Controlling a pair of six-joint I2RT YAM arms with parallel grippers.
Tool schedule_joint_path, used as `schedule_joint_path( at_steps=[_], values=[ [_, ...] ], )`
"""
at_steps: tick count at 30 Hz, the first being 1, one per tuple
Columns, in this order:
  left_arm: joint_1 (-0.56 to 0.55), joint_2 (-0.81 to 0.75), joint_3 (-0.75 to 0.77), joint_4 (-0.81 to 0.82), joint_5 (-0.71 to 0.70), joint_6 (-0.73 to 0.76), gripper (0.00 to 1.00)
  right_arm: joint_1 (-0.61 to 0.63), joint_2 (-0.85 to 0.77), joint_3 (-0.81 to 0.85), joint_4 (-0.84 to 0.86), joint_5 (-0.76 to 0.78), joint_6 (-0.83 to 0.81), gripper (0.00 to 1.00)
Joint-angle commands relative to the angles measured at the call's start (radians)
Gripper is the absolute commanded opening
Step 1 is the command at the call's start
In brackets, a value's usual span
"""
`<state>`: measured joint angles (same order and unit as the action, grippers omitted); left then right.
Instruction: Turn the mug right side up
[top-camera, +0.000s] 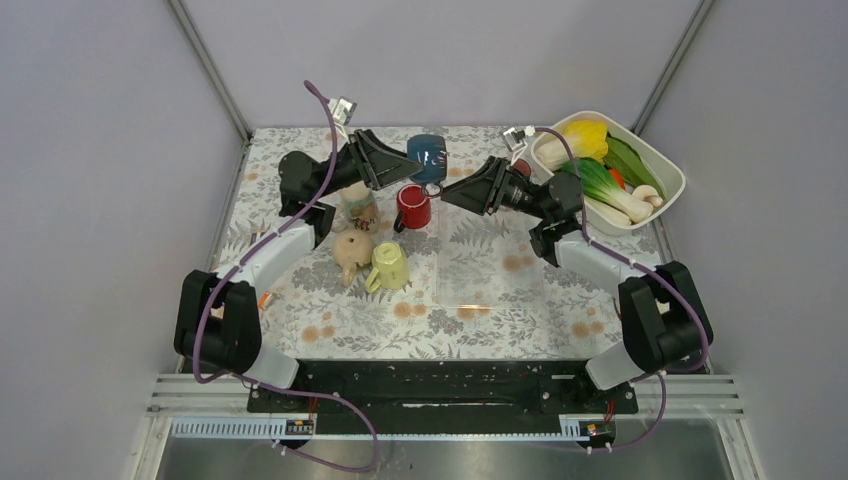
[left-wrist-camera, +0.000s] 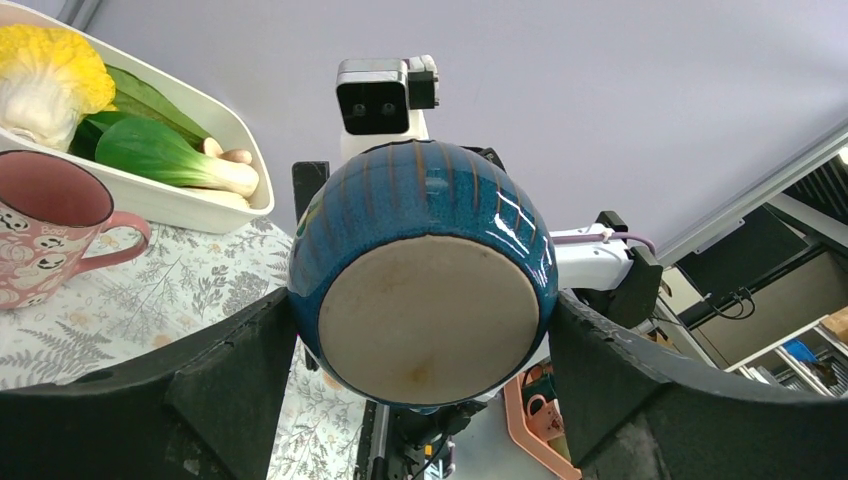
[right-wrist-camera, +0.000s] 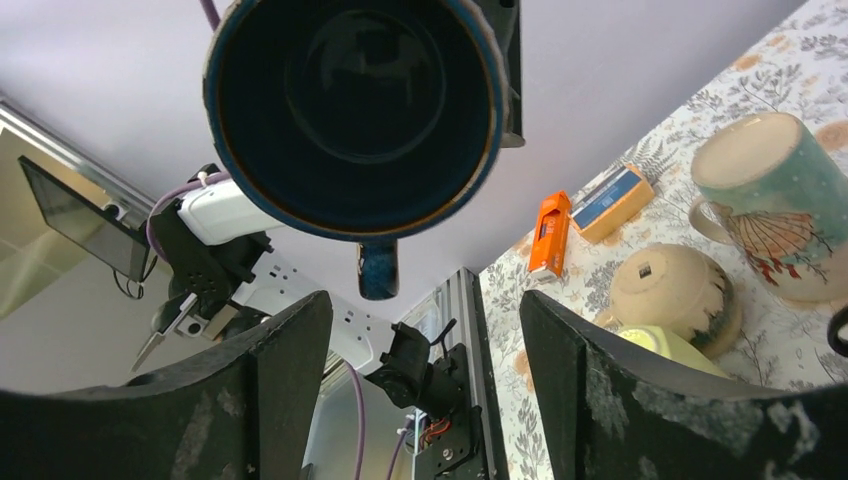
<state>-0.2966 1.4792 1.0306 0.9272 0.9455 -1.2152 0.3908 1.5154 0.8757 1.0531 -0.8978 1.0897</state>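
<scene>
A blue glazed mug (top-camera: 427, 155) hangs in the air over the back of the table, lying on its side. My left gripper (top-camera: 403, 163) is shut on its body. The left wrist view faces the mug's unglazed base (left-wrist-camera: 425, 320), with a finger pressed on each flank. My right gripper (top-camera: 447, 194) stands open just to the mug's right, facing its mouth. In the right wrist view the dark mouth (right-wrist-camera: 355, 100) fills the top. The mug's handle (right-wrist-camera: 378, 270) points down, just above the open gap between my right gripper's (right-wrist-camera: 420, 320) fingers, touching neither.
A red mug (top-camera: 413, 207), a patterned mug (top-camera: 358, 205), a tan pot (top-camera: 352, 250) and a yellow-green mug (top-camera: 390, 267) crowd the cloth below the left arm. A clear tray (top-camera: 490, 265) lies at centre right. A white bin (top-camera: 668, 168) of vegetables stands at the back right.
</scene>
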Motion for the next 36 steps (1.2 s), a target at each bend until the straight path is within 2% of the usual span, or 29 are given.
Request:
schedule_joint_path(
  at_steps=[1, 5, 10, 16, 22, 24, 26, 27, 29, 31, 34, 35, 36],
  values=[
    [-0.012, -0.001, 0.003, 0.142, -0.053, -0.021, 0.00, 0.031, 0.012, 0.042, 0.131, 0.029, 0.019, 0.77],
    [-0.015, 0.005, -0.001, 0.146, -0.053, -0.010, 0.00, 0.052, 0.029, 0.043, 0.182, 0.030, 0.052, 0.76],
    [-0.020, 0.004, -0.009, 0.140, -0.057, 0.002, 0.00, 0.080, 0.025, 0.061, 0.138, 0.046, 0.027, 0.73],
    [-0.034, -0.001, -0.012, 0.120, -0.057, 0.019, 0.00, 0.106, 0.029, 0.077, 0.126, 0.056, 0.021, 0.66],
    [-0.042, -0.007, -0.016, 0.094, -0.057, 0.041, 0.00, 0.108, 0.027, 0.100, 0.109, 0.059, 0.016, 0.55],
    [-0.045, -0.009, -0.019, 0.084, -0.057, 0.049, 0.00, 0.108, 0.024, 0.101, 0.100, 0.064, 0.013, 0.49],
    [-0.047, -0.013, -0.021, 0.071, -0.055, 0.062, 0.00, 0.108, 0.021, 0.105, 0.083, 0.066, 0.006, 0.39],
    [-0.047, -0.015, -0.022, 0.067, -0.054, 0.066, 0.00, 0.108, 0.017, 0.107, 0.072, 0.066, 0.002, 0.32],
    [-0.047, -0.016, -0.024, 0.061, -0.052, 0.073, 0.00, 0.108, 0.007, 0.113, 0.041, 0.064, -0.020, 0.12],
    [-0.047, -0.021, -0.022, 0.051, -0.050, 0.080, 0.00, 0.107, -0.004, 0.117, 0.014, 0.059, -0.042, 0.00],
    [-0.047, -0.027, -0.021, 0.043, -0.043, 0.089, 0.00, 0.108, -0.026, 0.125, -0.041, 0.045, -0.091, 0.00],
    [-0.047, -0.028, -0.018, 0.038, -0.039, 0.091, 0.06, 0.107, -0.033, 0.131, -0.070, 0.040, -0.107, 0.00],
    [-0.047, -0.030, -0.014, 0.033, -0.035, 0.091, 0.16, 0.107, -0.041, 0.137, -0.090, 0.033, -0.127, 0.00]
  ],
)
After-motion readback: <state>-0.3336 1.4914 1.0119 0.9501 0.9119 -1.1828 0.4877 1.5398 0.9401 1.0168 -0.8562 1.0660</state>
